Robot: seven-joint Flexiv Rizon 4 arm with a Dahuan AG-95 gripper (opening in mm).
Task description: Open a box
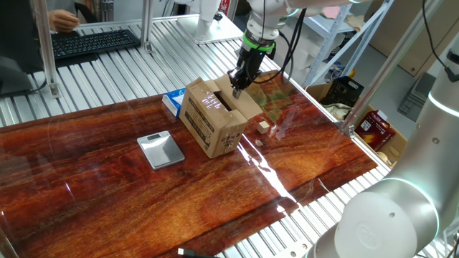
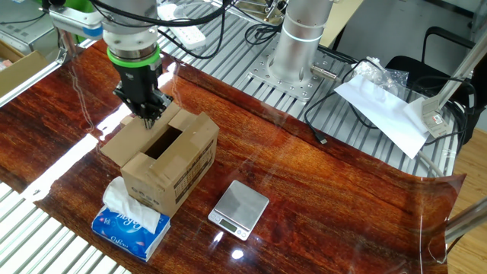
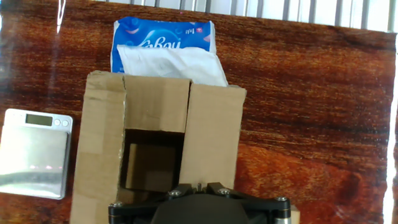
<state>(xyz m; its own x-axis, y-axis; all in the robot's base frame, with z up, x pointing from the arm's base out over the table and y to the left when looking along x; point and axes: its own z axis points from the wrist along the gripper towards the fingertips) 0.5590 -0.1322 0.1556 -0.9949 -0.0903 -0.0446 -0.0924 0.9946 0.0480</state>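
Box (image 1: 213, 115) on glossy wooden table (image 1: 301, 161).

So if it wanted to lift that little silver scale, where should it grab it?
Probably by two opposite edges, coming straight down from above. The scale lies flat on the table with open wood around it, and its thin square shape offers only the sides to pinch.

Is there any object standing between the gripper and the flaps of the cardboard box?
No, nothing visible is between them. The gripper, shut, is directly above the box at the edge of its partly open top. The tissue packet and the scale lie on the table beside the box.
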